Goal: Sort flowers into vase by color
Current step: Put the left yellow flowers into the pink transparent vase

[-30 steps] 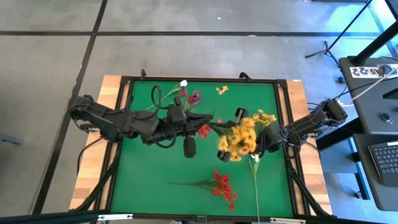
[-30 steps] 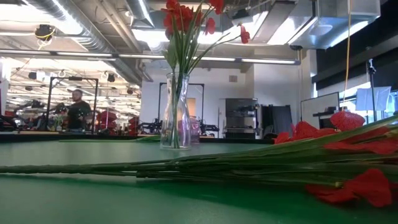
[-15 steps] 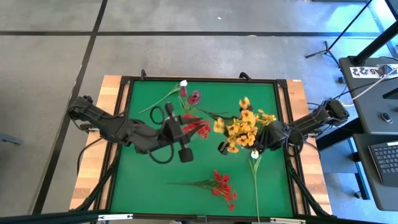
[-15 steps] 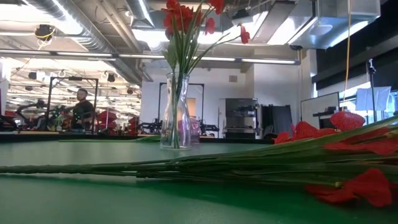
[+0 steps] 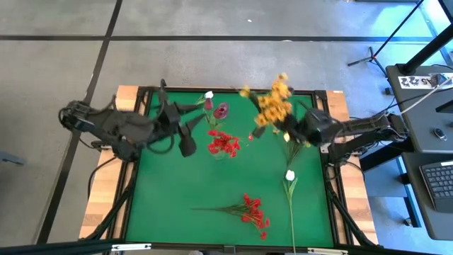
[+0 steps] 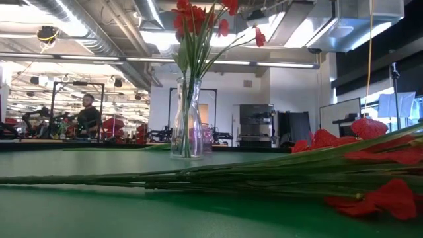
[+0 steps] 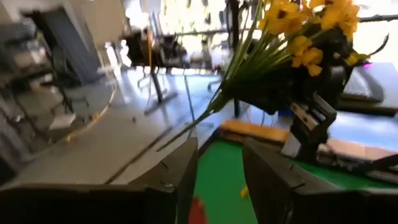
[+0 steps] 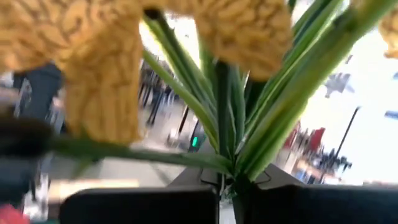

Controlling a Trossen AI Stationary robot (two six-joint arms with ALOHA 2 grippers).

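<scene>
Yellow-orange spray (image 5: 272, 106), red sprays (image 5: 255, 212), white bud (image 5: 289, 175), green table (image 5: 177, 184).

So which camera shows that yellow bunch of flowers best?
The high view: the whole yellow bunch shows, held by the right gripper. Left wrist view shows it larger but cut off at the top; right wrist view only blurred close-up petals and stems; low view misses it.

I work in a big open lab or workshop hall: polished concrete floor (image 5: 64, 106), exposed silver ducts (image 6: 99, 36) and strip lights overhead, equipment racks, a person (image 6: 87, 116) at a far bench, a keyboard (image 5: 437, 180) on a side desk.
</scene>
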